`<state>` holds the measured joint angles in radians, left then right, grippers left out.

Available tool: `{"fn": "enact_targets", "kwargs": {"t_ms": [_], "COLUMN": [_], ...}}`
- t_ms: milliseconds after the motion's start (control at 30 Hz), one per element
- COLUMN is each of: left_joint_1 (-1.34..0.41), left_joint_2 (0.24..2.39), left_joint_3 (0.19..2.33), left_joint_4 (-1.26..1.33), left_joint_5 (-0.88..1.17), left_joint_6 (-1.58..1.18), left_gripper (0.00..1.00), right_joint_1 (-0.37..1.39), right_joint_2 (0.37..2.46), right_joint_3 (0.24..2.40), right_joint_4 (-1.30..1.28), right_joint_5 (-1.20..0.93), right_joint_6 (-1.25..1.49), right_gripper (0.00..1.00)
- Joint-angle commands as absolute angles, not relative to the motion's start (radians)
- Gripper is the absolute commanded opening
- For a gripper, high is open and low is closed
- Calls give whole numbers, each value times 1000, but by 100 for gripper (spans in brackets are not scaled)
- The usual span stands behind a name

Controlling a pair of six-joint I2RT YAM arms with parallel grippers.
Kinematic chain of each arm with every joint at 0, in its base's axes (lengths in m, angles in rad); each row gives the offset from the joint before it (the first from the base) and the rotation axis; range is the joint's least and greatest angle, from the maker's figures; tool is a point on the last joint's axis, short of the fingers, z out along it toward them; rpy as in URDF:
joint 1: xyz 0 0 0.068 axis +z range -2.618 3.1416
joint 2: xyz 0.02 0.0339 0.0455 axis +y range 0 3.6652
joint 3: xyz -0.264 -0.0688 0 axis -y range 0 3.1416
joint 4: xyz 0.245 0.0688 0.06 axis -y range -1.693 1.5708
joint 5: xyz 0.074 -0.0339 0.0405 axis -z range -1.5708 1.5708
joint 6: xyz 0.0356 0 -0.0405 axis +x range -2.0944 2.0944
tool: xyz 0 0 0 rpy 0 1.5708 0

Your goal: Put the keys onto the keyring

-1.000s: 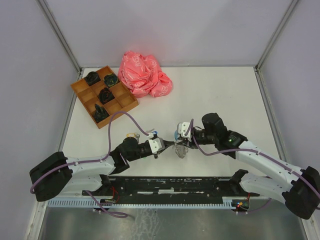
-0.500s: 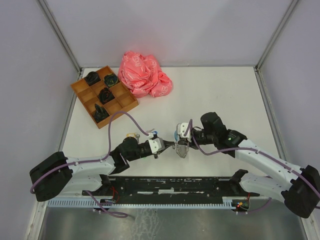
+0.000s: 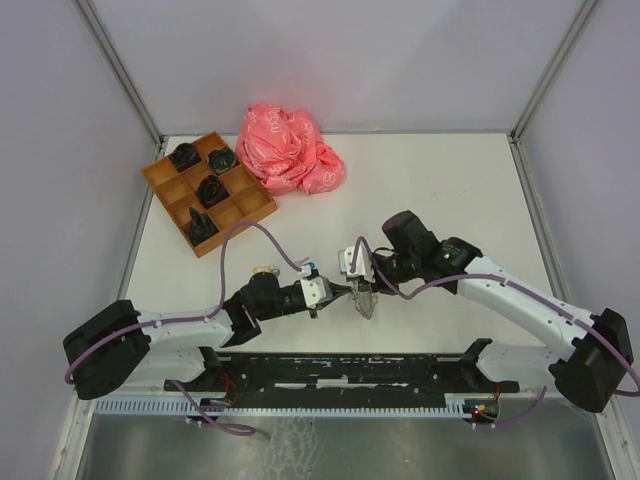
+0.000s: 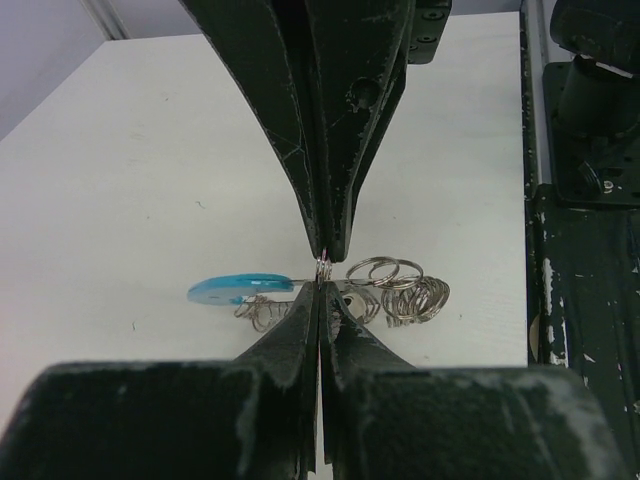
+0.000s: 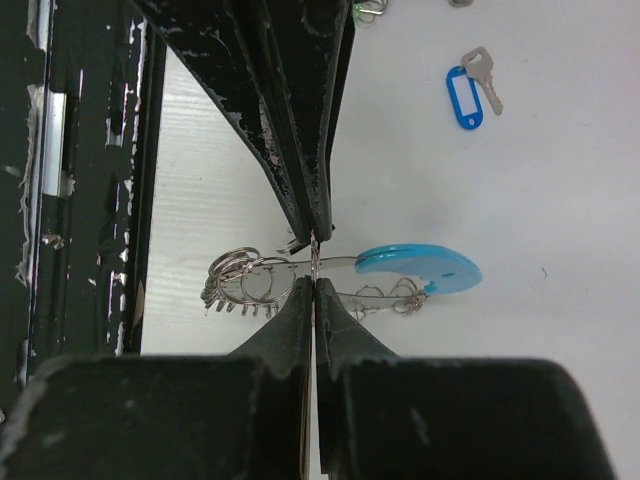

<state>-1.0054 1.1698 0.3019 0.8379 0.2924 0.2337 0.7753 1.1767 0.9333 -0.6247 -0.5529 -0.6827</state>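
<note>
Keyring (image 5: 420,268) looked light, thin and slippery; left gripper (image 4: 322,272) and right gripper (image 5: 314,260) both pinched its bare wire at centre frame.

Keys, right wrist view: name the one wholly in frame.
The blue-tagged key, lying flat in full view; the green-tagged one is cut off at the top edge.

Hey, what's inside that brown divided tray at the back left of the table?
Four dark objects sit in separate compartments of the tray; the other compartments look empty. The objects are too small to identify, and each hides the compartment floor beneath it.
</note>
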Motion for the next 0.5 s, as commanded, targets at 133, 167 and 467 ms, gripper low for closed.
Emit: {"fn": "enact_targets", "kwargs": {"t_ms": [133, 167, 467], "left_joint_1": [-1005, -1005, -1005], "left_joint_2": [1175, 1174, 1180], "left_joint_3": [342, 343, 349], "left_joint_4": [886, 887, 901], "left_joint_5": [363, 369, 427], "left_joint_6": [288, 289, 278], "left_gripper": [3, 3, 3], "right_joint_1": [818, 824, 871], "right_joint_2": [1216, 1219, 1254], "right_joint_3": [1024, 1026, 1035], "right_joint_4": [-689, -691, -694], "right_joint_5": [-552, -545, -527], "right_joint_6": [-764, -770, -811], "right_gripper": [1, 1, 1]}}
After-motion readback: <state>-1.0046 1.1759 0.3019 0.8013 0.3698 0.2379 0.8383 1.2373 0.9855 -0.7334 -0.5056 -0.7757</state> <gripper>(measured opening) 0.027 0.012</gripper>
